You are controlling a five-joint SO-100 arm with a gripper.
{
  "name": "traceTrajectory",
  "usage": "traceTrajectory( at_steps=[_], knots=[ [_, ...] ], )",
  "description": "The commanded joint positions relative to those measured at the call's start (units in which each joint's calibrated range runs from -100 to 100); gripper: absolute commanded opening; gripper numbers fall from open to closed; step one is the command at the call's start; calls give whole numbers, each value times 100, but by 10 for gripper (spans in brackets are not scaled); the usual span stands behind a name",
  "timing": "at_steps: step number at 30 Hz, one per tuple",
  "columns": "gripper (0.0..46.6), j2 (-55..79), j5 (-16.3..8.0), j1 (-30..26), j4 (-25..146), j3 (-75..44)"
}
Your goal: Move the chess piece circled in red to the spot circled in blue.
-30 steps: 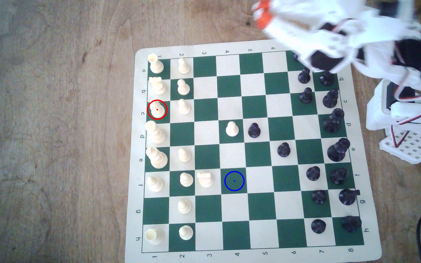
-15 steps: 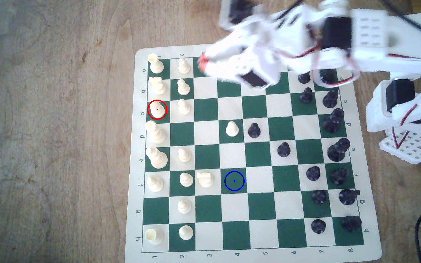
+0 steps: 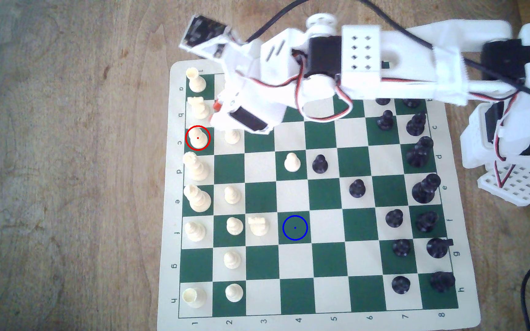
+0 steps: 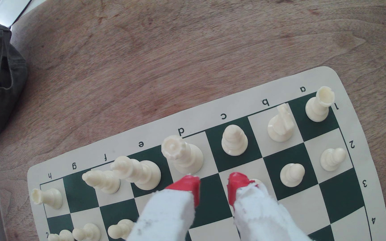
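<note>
A: What's changed?
B: The end effector [image 4: 213, 188] has swung in from the board's far corner, tips apart, near the bishop [image 3: 197, 138] (probably not touching), standing on its red-ringed square.

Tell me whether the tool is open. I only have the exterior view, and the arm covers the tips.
Observer: In the wrist view the tool is open. Its red fingertips are apart, with nothing between them.
Operator: Is it around the circled bishop?
Observer: No. The bishop stands on its dark square beyond the tips, untouched.
Operator: Is anything crowding the tips?
Observer: Yes, a pawn is partly hidden behind one fingertip.
</note>
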Motion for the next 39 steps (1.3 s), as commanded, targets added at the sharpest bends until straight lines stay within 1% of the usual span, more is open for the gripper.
traceTrajectory(
  at_steps=[1,10,13,18,20,32,39],
  knots=[
    [95,667,-15,-58,296,-1720],
    [138,1566,73,67,419,-2718],
    [136,1728,112,98,419,-2835],
    [92,1991,278,161,411,-3008],
    [86,2110,274,177,386,-3144],
    [119,2670,269,325,140,-3524],
    [128,2942,249,325,75,-3815]
  ],
)
